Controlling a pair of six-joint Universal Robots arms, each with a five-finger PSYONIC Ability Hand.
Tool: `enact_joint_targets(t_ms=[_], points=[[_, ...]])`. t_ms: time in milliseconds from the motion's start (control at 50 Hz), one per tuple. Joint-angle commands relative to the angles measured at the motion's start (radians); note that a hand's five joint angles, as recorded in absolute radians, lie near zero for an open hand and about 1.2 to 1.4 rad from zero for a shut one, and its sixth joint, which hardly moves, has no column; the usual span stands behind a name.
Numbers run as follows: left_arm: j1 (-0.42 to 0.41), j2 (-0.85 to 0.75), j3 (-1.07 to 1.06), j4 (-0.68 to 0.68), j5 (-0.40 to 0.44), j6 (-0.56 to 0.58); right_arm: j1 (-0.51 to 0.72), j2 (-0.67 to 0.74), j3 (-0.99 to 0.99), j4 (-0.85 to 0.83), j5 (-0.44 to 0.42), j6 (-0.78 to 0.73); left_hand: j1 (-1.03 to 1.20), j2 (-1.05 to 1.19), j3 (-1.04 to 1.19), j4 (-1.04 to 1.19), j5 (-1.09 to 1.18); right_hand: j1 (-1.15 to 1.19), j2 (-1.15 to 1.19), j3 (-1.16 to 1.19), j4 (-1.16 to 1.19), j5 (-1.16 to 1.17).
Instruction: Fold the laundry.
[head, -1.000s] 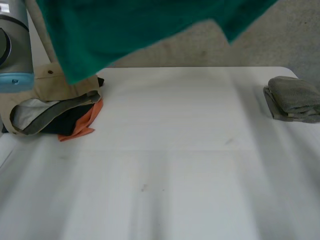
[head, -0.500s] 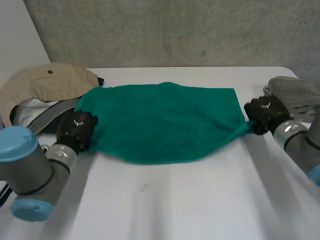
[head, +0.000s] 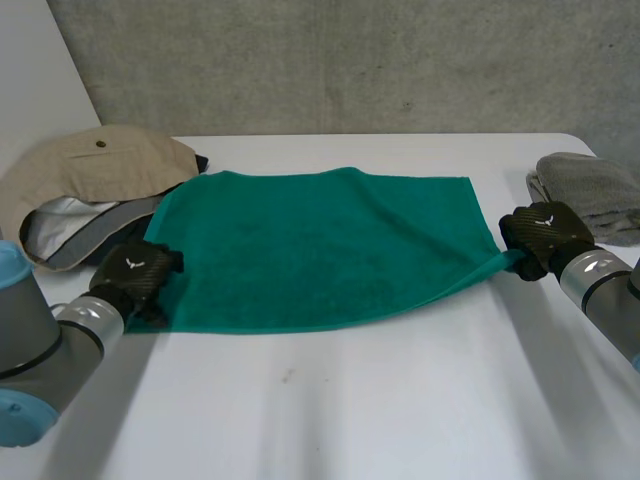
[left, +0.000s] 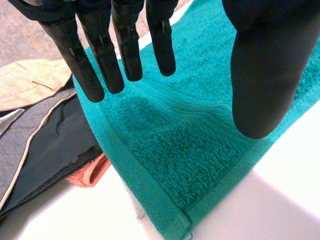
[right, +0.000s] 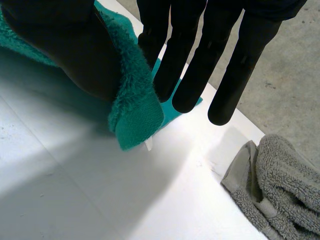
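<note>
A green towel (head: 320, 245) lies spread flat across the middle of the white table (head: 330, 400). My left hand (head: 135, 272) hovers at its near left corner; in the left wrist view its fingers (left: 125, 45) are straight and apart from the thumb, above the towel (left: 200, 145), holding nothing. My right hand (head: 540, 232) is at the towel's near right corner. In the right wrist view that corner (right: 137, 117) is pinched between the thumb and the fingers (right: 200, 55) and lifted slightly off the table.
A pile of clothes (head: 90, 190) with a beige garment on top sits at the far left, touching the towel's left edge; dark and orange cloth (left: 90, 172) show beside it. A folded grey towel (head: 590, 195) lies at the far right, just beyond my right hand.
The green towel came down from the air and now lies flat on the table. My left hand has opened and let go of its corner. The right hand keeps its pinch.
</note>
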Motion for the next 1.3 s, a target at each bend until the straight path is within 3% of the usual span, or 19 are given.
enact_joint_targets(t_ms=[20, 280, 360, 420, 440, 460, 480, 620, 740, 760, 800, 900, 1140, 1300], points=[[0.028, -0.034, 0.039, -0.041, 0.066, -0.015, 0.001, 0.002, 0.004, 0.0, -0.007, -0.001, 0.121, 0.123, 0.12, 0.135, 0.14, 0.267, 0.219, 0.206, 0.197, 0.214], [0.026, -0.111, 0.092, -0.043, 0.053, 0.058, -0.004, 0.0, 0.01, -0.005, -0.015, -0.006, 0.136, 0.138, 0.134, 0.15, 0.155, 0.267, 0.219, 0.206, 0.197, 0.214], [0.026, -0.144, 0.119, -0.029, 0.053, 0.078, -0.001, 0.0, 0.01, -0.001, -0.016, -0.006, 0.238, 0.241, 0.237, 0.253, 0.257, 0.267, 0.219, 0.206, 0.197, 0.214], [0.025, -0.169, 0.144, -0.023, 0.049, 0.095, -0.001, 0.0, 0.011, 0.0, -0.016, -0.006, 0.429, 0.431, 0.427, 0.443, 0.448, 0.267, 0.219, 0.206, 0.197, 0.214], [0.025, -0.172, 0.148, -0.023, 0.049, 0.1, -0.002, 0.0, 0.01, -0.001, -0.016, -0.006, 0.554, 0.557, 0.553, 0.569, 0.573, 0.267, 0.219, 0.206, 0.197, 0.214], [0.026, -0.171, 0.15, -0.02, 0.046, 0.106, -0.002, -0.001, 0.01, 0.0, -0.016, -0.006, 0.837, 0.84, 0.836, 0.852, 0.856, 0.267, 0.219, 0.206, 0.197, 0.214], [0.025, -0.165, 0.15, -0.017, 0.042, 0.107, -0.002, -0.003, 0.011, 0.0, -0.016, -0.006, 0.889, 0.892, 0.888, 0.904, 0.908, 0.267, 0.219, 0.206, 0.197, 0.214], [0.002, -0.025, 0.079, 0.071, -0.015, 0.055, -0.002, -0.035, 0.021, 0.008, -0.016, -0.02, 0.89, 0.893, 0.889, 0.904, 0.909, 0.267, 0.219, 0.206, 0.197, 0.214], [-0.018, 0.004, 0.056, 0.125, -0.004, 0.003, 0.001, -0.055, 0.021, 0.031, -0.021, -0.027, 0.89, 0.893, 0.889, 0.904, 0.909, 0.267, 0.219, 0.206, 0.197, 0.214], [-0.015, -0.009, 0.058, 0.116, 0.003, 0.003, 0.004, -0.054, 0.021, 0.034, -0.027, -0.03, 0.62, 0.623, 0.619, 0.634, 0.639, 0.267, 0.219, 0.206, 0.197, 0.214], [-0.009, -0.026, 0.059, 0.099, 0.013, 0.017, 0.005, -0.052, 0.022, 0.037, -0.03, -0.03, 0.354, 0.357, 0.353, 0.369, 0.373, 0.267, 0.219, 0.206, 0.197, 0.214], [0.009, -0.072, 0.079, 0.01, 0.016, 0.109, 0.007, -0.038, 0.024, 0.037, -0.032, -0.041, 0.107, 0.109, 0.106, 0.121, 0.126, 0.267, 0.219, 0.206, 0.197, 0.214], [0.043, -0.026, 0.067, -0.139, 0.045, 0.123, 0.005, -0.031, 0.025, 0.034, -0.032, -0.057, 0.033, 0.035, 0.032, 0.047, 0.052, 0.267, 0.219, 0.206, 0.197, 0.214], [0.074, -0.08, 0.078, -0.119, 0.063, 0.127, 0.01, -0.021, 0.025, 0.034, -0.032, -0.058, 0.056, 0.059, 0.055, 0.071, 0.075, 0.267, 0.219, 0.206, 0.197, 0.214]])
